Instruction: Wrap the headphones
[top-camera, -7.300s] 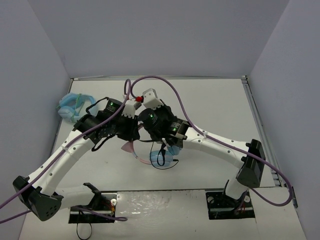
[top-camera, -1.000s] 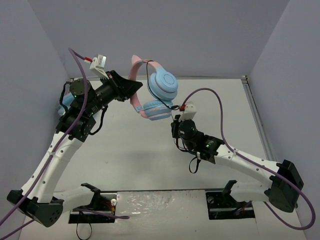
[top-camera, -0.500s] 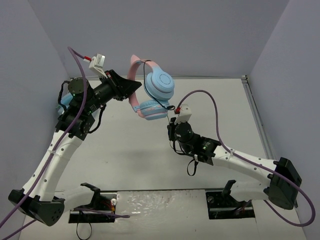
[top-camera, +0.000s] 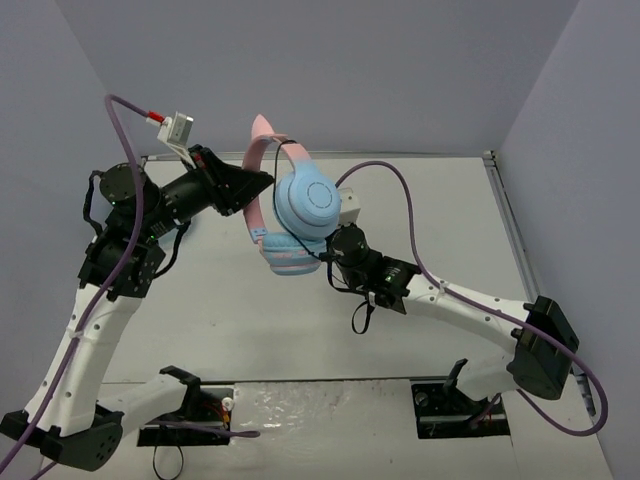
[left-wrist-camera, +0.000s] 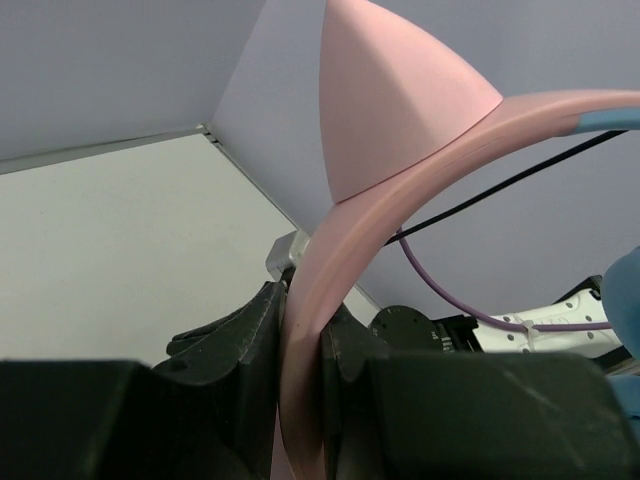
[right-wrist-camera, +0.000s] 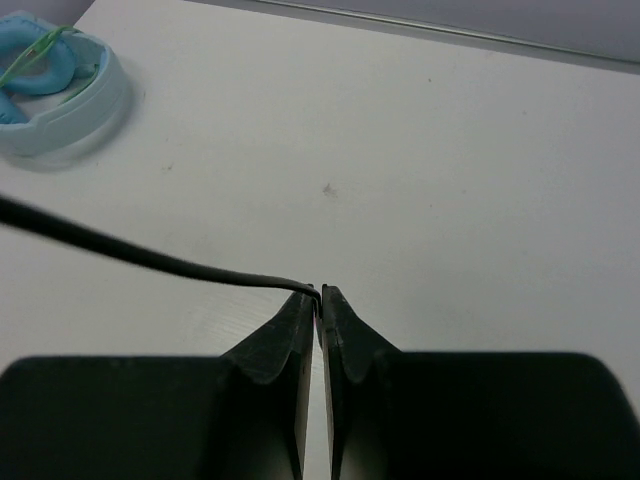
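Observation:
The headphones (top-camera: 308, 205) hang in the air over the table's back middle, pink cat-eared headband (top-camera: 259, 170) up and light blue ear cups below. My left gripper (top-camera: 262, 183) is shut on the pink headband (left-wrist-camera: 300, 330), which runs up between the fingers to a cat ear (left-wrist-camera: 390, 110). The thin black cable (right-wrist-camera: 150, 257) runs from the left into my right gripper (right-wrist-camera: 320, 295), which is shut on it. In the top view the right gripper (top-camera: 327, 257) sits just right of the lower ear cup (top-camera: 288, 256), and the arm's own black strap dangles below the wrist.
A light blue looped item (right-wrist-camera: 60, 85) with green strands lies on the table, at the far left in the right wrist view. Grey walls close the table on three sides. A purple hose (top-camera: 385, 175) arcs over the right arm.
The left arm has carried the headphones left and nearer, turning one ear cup's face to the camera. The right gripper, still on the cable, has moved left, close under the ear cups.

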